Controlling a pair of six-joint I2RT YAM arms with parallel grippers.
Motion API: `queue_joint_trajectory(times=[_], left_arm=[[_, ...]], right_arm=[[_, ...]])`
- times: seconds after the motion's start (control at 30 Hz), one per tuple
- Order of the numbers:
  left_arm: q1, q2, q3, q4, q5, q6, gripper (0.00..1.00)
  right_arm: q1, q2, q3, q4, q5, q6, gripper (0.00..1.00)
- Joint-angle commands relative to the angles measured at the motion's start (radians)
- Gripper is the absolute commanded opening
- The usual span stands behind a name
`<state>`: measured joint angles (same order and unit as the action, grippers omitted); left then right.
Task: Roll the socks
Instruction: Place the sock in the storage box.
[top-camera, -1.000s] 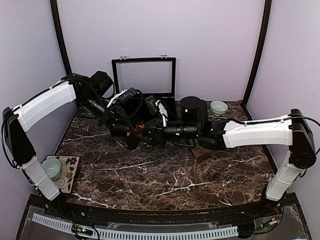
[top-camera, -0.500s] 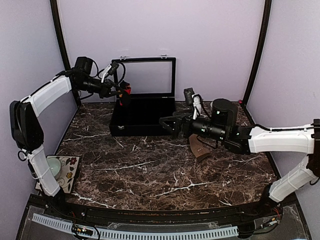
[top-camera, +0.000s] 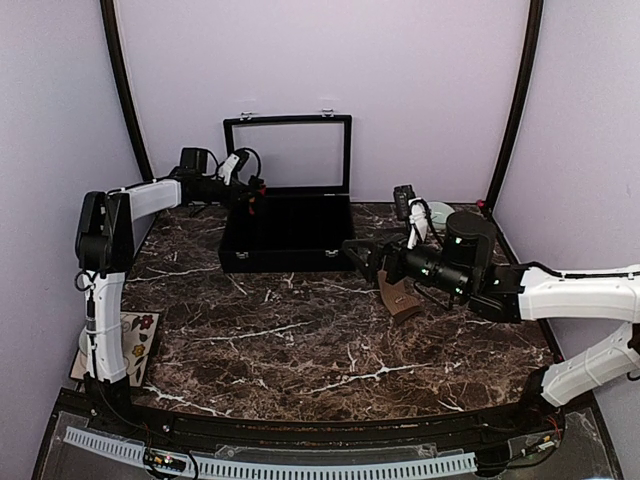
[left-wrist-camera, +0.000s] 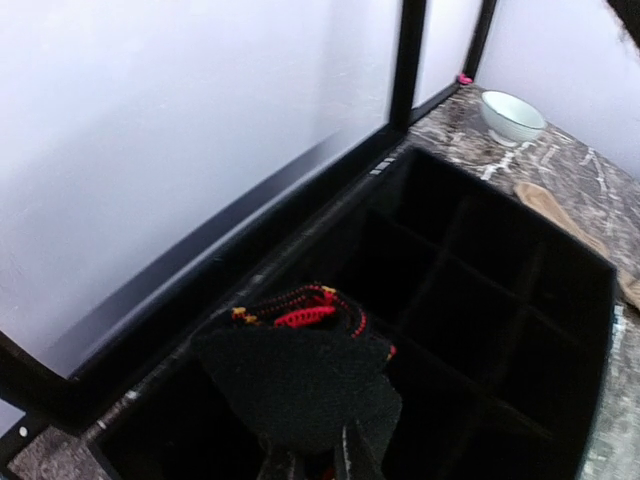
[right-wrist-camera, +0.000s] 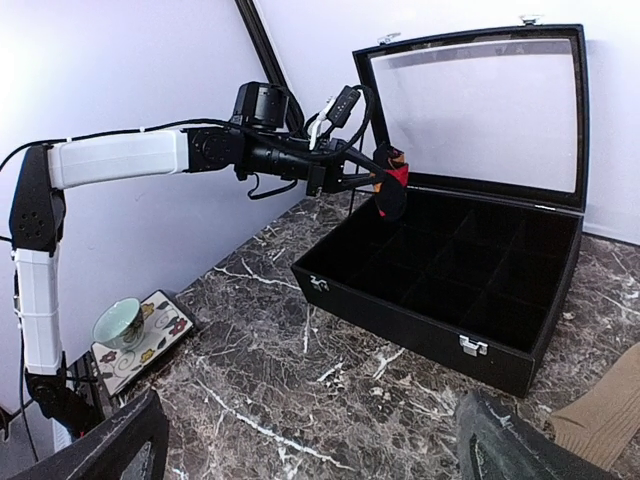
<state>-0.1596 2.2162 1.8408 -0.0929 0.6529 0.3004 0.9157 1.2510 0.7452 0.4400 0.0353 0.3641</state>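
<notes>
Overhead view of a dark marble bench with a black divided box standing open at 11 o'clock.

The left pincer is clenched on the argyle sock, a bunched black bundle with red and orange showing. It holds the sock in the air over the box's far-left corner, touching neither the walls nor the dividers. The right pincer is released, its jaws spread wide with nothing between them. It hovers near the tan sock, which lies flat on the bench at 3 o'clock, just beside the box's right end.

The step in hand looks like setting the bundled sock into a compartment. To do it well, centre the bundle over one cell and lower it straight down. Keep the grip tight until the fabric rests on the floor of the cell, so the roll does not spring loose or catch on a divider.

From the right wrist view the argyle bundle hangs below the pincer with its long axis close to upright, the coloured part uppermost and the black bulk pointing down into the box. The tan sock's long axis runs from about 11 o'clock to 5 o'clock. Which end is the toe cannot be told.
</notes>
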Motion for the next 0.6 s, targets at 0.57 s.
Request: queue_joint_trajectory(times=[0.57], left_arm=[[0.047, 0.185, 0.105, 0.149, -0.074, 0.006, 0.00]], right_arm=[[-0.028, 0.063, 0.029, -0.026, -0.014, 0.032, 1.00]])
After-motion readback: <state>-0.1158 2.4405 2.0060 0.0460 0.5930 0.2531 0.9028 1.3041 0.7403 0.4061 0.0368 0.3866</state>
